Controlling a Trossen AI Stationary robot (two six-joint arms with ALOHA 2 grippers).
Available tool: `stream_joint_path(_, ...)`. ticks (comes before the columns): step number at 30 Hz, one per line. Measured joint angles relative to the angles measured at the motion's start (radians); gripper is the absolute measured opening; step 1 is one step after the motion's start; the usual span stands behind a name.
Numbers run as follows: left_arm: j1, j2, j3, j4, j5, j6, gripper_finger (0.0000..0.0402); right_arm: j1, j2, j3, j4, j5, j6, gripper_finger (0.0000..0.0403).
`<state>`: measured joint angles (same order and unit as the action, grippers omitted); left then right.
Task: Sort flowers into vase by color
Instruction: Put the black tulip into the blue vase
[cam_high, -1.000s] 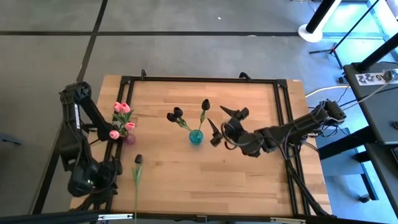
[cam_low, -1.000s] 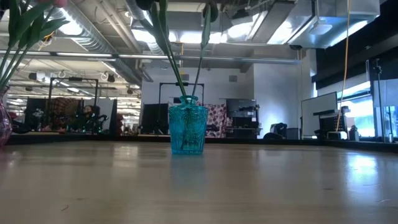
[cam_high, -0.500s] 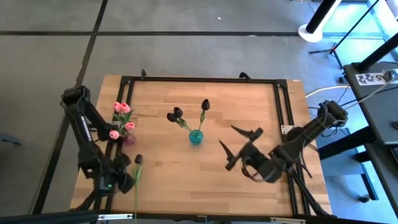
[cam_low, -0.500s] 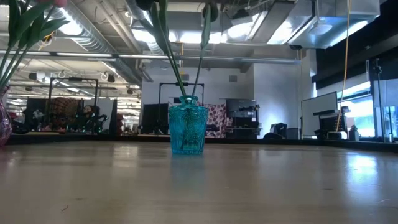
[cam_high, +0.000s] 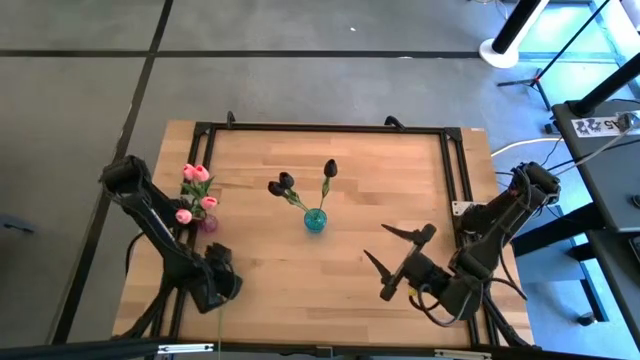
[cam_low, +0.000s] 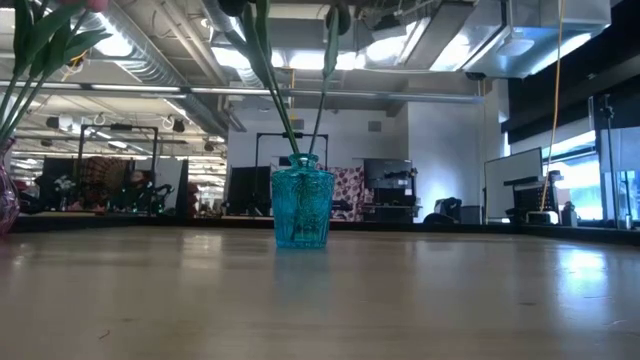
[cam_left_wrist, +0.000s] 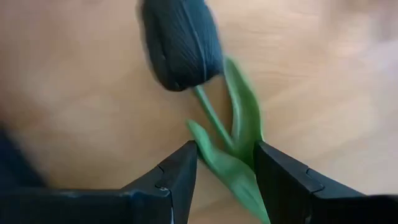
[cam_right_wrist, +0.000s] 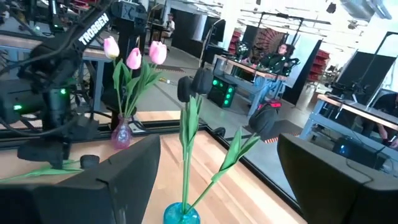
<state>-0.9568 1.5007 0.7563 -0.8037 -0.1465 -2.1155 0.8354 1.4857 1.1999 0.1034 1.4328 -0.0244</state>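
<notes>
A dark maroon tulip (cam_left_wrist: 180, 43) lies flat on the wood near the table's near-left corner, and its stem (cam_high: 218, 325) runs toward the near edge. My left gripper (cam_high: 215, 285) is open and low over it, with a finger on each side of the stem and leaves (cam_left_wrist: 227, 155) just below the bud. My right gripper (cam_high: 392, 262) is open and holds nothing, hovering near the table's near right. A teal vase (cam_high: 315, 220) holds dark tulips (cam_high: 285, 183). A pink vase (cam_high: 207, 222) holds pink tulips (cam_high: 195, 173). My left gripper comes from above with its fingers (cam_left_wrist: 180, 174) astride the green leaves (cam_left_wrist: 214, 158) just below the dark bud. The tulip lies flat on the table. I cannot tell whether the fingers touch the leaves.
In the low view the teal vase (cam_low: 301, 207) stands mid-table and the pink vase (cam_low: 5, 200) is at the left border. A black frame rail (cam_high: 455, 180) runs around the tabletop. Bare wood lies between the teal vase and the near edge.
My left gripper has swung from the near-left corner toward the table's right and come down over the lying dark tulip. My right gripper has drawn back from beside the teal vase toward the near-right corner, staying open. The flowers in the vases have not moved.
</notes>
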Motion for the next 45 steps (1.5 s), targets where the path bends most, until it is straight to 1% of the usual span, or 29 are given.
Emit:
stream_joint_path(2,0.019,0.015,0.0,0.027,-0.001,0.021,0.0153,0.006,0.0,0.0,0.0,0.01,0.001,0.0324)
stream_joint_path(4,0.035,0.037,-0.002,0.02,-0.001,0.025,0.0153,0.006,0.0,0.0,0.0,0.015,0.001,0.0324)
stream_joint_path(8,0.053,0.079,0.003,0.037,0.006,0.091,0.0151,0.005,0.0,0.0,-0.001,0.015,0.001,0.0324)
stream_joint_path(10,0.059,0.091,0.005,0.045,0.006,0.117,0.0142,0.005,0.0,0.0,0.0,-0.007,0.001,0.0324)
stream_joint_path(13,0.059,0.096,0.019,0.037,-0.008,0.138,0.0108,0.014,0.0,0.0,-0.001,-0.045,0.0,0.0324)
stream_joint_path(16,0.059,0.098,0.047,0.011,-0.033,0.171,0.0053,0.025,0.0,0.0,-0.019,-0.098,-0.003,0.0324)
stream_joint_path(18,0.061,0.1,0.072,0.006,-0.085,0.214,0.0017,0.032,0.0,0.0,-0.062,-0.182,0.008,0.0324)
stream_joint_path(20,0.064,0.099,0.111,0.006,-0.135,0.294,0.001,0.037,0.0,0.0,-0.123,-0.299,0.037,0.0324)
stream_joint_path(22,0.08,0.099,0.16,0.004,-0.169,0.396,0.001,0.038,0.0,0.0,-0.186,-0.424,0.083,0.0324)
stream_joint_path(24,0.108,0.099,0.222,0.006,-0.236,0.492,0.0007,0.038,0.0,0.0,-0.236,-0.528,0.148,0.0324)
stream_joint_path(26,0.131,0.099,0.286,0.038,-0.321,0.628,0.0005,0.035,0.0,0.0,-0.275,-0.62,0.211,0.0324)
stream_joint_path(28,0.149,0.098,0.343,0.108,-0.402,0.789,0.0004,0.035,0.01,0.0,-0.309,-0.675,0.274,0.0324)
stream_joint_path(31,0.176,0.097,0.395,0.285,-0.489,1.032,0.0004,0.028,0.058,0.0,-0.337,-0.675,0.351,0.0324)
stream_joint_path(33,0.195,0.097,0.405,0.439,-0.528,1.19,0.0003,0.028,0.1,-0.001,-0.327,-0.659,0.405,0.0324)
stream_joint_path(35,0.212,0.097,0.405,0.59,-0.559,1.347,0.0003,0.02,0.144,-0.002,-0.269,-0.625,0.442,0.0324)
stream_joint_path(37,0.222,0.097,0.404,0.724,-0.578,1.525,0.0003,0.014,0.187,-0.002,-0.151,-0.591,0.443,0.0324)
stream_joint_path(40,0.228,0.097,0.404,0.94,-0.581,1.8,0.0003,0.015,0.214,-0.002,0.032,-0.571,0.358,0.0324)
stream_joint_path(42,0.228,0.097,0.404,1.076,-0.551,1.952,0.0003,0.016,0.214,-0.002,0.138,-0.499,0.279,0.0324)
stream_joint_path(44,0.228,0.097,0.404,1.17,-0.519,2.062,0.0003,0.012,0.214,-0.002,0.257,-0.437,0.173,0.0324)
stream_joint_path(45,0.229,0.097,0.404,1.197,-0.508,2.096,0.0003,0.002,0.214,-0.002,0.326,-0.427,0.119,0.0324)
